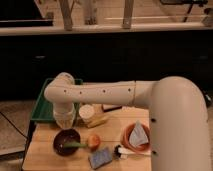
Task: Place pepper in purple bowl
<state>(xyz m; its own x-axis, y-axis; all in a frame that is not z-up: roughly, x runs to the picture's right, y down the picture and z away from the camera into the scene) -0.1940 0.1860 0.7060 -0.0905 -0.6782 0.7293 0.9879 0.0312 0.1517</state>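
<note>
The purple bowl (64,141) sits on the wooden table at the front left. A green pepper (76,145) lies in it, with its end reaching over the right rim. My gripper (65,120) hangs on the white arm (100,94) and points down, just above the bowl's back rim. The arm reaches in from the right.
An orange-terracotta bowl (131,142) with a blue-white packet (139,135) stands at the right. An orange fruit (93,142), a blue sponge (100,157) and a white brush (123,151) lie near the front. A white cup (86,113) and a green tray (46,106) stand behind.
</note>
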